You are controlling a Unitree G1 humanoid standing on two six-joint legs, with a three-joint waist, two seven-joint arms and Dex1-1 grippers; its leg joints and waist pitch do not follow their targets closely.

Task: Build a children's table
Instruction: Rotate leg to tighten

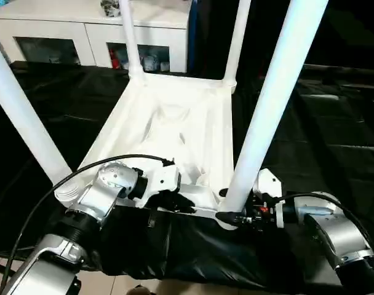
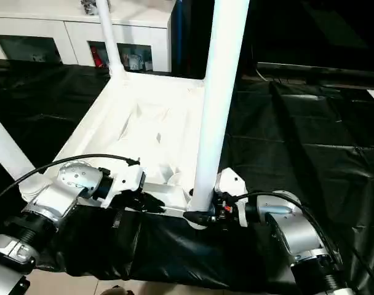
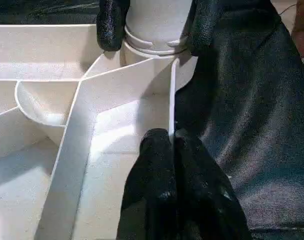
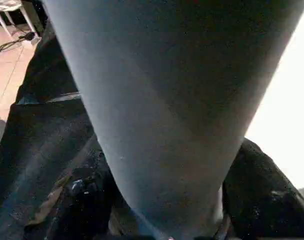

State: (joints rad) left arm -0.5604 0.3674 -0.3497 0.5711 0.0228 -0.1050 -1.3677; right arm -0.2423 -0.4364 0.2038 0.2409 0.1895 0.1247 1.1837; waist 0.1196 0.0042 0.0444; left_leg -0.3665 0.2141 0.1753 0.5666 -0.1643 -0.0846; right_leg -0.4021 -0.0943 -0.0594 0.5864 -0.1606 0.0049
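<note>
The children's table [image 1: 175,123] lies upside down on the black-draped surface [image 1: 334,141], its ribbed underside facing up and its near edge at the surface's front edge. 4 white legs stand up from the corner sockets. The near right leg [image 1: 270,104] rises at about 1 o'clock from the near right corner, the near left leg [image 1: 21,117] leans toward 11 o'clock from the near left corner, and the 2 far legs [image 1: 130,40] stand at the far corners.

The right end effector [image 1: 231,216] sits at the base of the near right leg, at 5 o'clock from the tabletop's centre. In the right wrist view the leg's tube passes between its 2 black fingers [image 4: 264,197], which press against it on either side, so it is clamped on that leg just above the socket.

The left end effector [image 1: 175,200] rests at the tabletop's near rim, at 6 o'clock from its centre. In the left wrist view its fingers [image 3: 159,165] are closed together on the thin upright rim wall, pinching it, with the other end effector's fingertips flanking the socket collar beyond.

A white cabinet [image 1: 82,27] with glass-fronted doors stands at 11 o'clock behind the surface.
</note>
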